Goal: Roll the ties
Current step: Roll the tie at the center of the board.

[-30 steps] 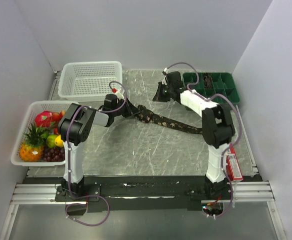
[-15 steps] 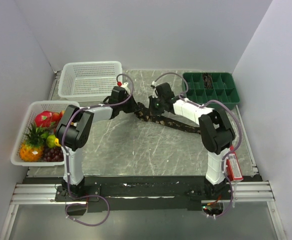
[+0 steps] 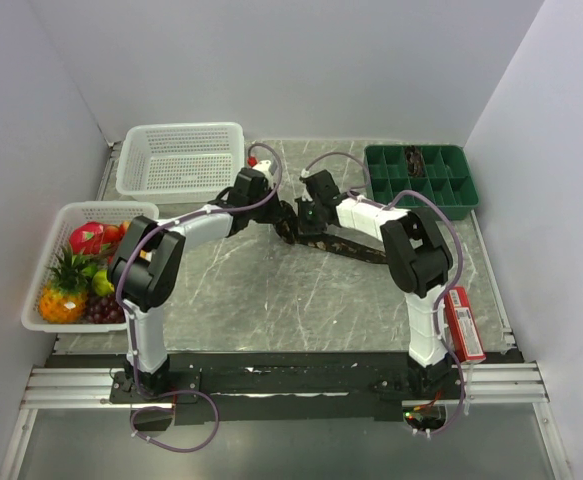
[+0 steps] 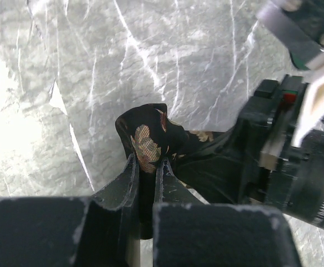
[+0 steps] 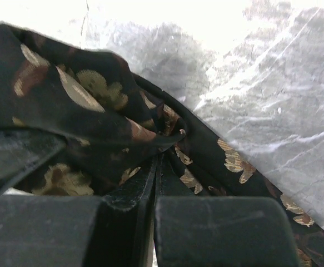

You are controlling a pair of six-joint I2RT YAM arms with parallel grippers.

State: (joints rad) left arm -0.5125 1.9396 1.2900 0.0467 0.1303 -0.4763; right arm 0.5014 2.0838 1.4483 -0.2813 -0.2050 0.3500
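The tie [image 3: 356, 247] lies on the grey marbled surface [image 3: 271, 290] near its middle. Its dark, tan-patterned length runs flat from under the right forearm toward the left, where it ends in a bunched, folded clump between the two grippers.

The left gripper [image 3: 274, 208] reaches in from the left and meets this clump. In the left wrist view its fingers [image 4: 129, 178] are pinching a raised fold of the tie [image 4: 145, 133], with cloth standing up between the two tips and bulging above them.

The right gripper [image 3: 306, 215] comes in from the other side, just beside the left one, with the clump between them. In the right wrist view its fingers [image 5: 134, 189] are pressed together, and the tips push into the tie's folds [image 5: 84, 105]. Whether any cloth is caught between them cannot be told. More of the tie trails off to the lower right there, flat on the surface.

Farther out, a white basket [image 3: 176, 190] stands at the far left corner. A second white basket [image 3: 111, 208], holding fruit, sits nearer along the left edge. A green tray [image 3: 441, 190] with compartments stands at the far right, with something dark in one far compartment, too small to identify. A red box [image 3: 466, 325] lies by the right arm's base.
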